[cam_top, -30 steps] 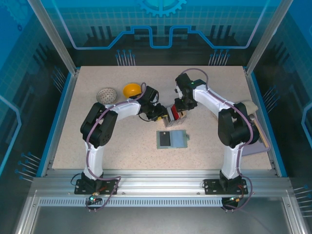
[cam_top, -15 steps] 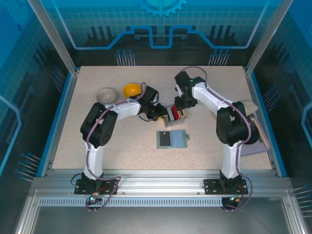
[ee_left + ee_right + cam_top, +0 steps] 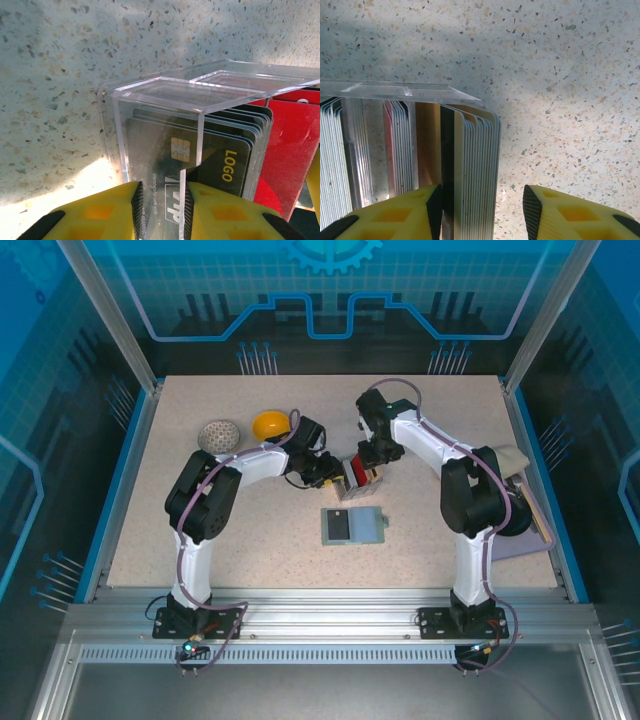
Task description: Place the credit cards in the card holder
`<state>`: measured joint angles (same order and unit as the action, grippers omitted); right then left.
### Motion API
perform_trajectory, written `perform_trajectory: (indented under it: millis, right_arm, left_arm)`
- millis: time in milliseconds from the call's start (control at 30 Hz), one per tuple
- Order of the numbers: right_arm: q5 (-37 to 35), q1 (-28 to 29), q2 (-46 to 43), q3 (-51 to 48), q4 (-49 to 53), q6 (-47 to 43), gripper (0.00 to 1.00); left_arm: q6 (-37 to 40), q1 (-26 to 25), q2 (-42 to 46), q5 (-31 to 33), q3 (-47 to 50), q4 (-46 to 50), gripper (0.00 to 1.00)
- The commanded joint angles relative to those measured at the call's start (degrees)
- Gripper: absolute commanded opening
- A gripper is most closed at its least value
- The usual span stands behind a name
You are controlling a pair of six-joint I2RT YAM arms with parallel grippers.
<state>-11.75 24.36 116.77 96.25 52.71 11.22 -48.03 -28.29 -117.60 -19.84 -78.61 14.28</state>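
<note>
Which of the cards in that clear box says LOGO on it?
The black card with the chip, frontmost in its stack; the red cards beside it show no such word.

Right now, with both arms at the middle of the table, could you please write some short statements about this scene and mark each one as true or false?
1. The card holder lies open on the table, nearer to the arm bases than the clear stand. True.
2. The right gripper is shut tight on a red card. False: its fingers stand open around the tan cards, with a gap at one finger.
3. The credit cards stand on edge inside the clear stand. True.
4. The yellow bowl sits on the right side of the table. False: it is left of centre, beside a white perforated ball.
5. The front black card carries a chip and the word LOGO. True.
</note>
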Motion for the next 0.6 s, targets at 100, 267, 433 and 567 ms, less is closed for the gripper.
perform_trajectory:
  millis: [100,267,433,567]
  right_arm:
    - [-3.58,-0.37,-2.69,0.97,2.37,-1.14,0.43]
    - [-3.98,-0.10,-2.72,0.97,2.50,-1.07,0.43]
    - [-3.63,-0.01,-2.77,1.46,2.71,-1.45,0.40]
    - [-3.08,0.30,-2.73,1.67,2.70,-1.51,0.33]
  left_arm:
    - [0.31,0.26,0.54,0.76,1.59,2.85,0.30]
    - [0.30,0.28,0.58,0.76,1.55,2.91,0.30]
    - [0.28,0.26,0.62,0.67,1.50,2.94,0.30]
    - [0.30,0.26,0.66,0.69,1.36,2.91,0.30]
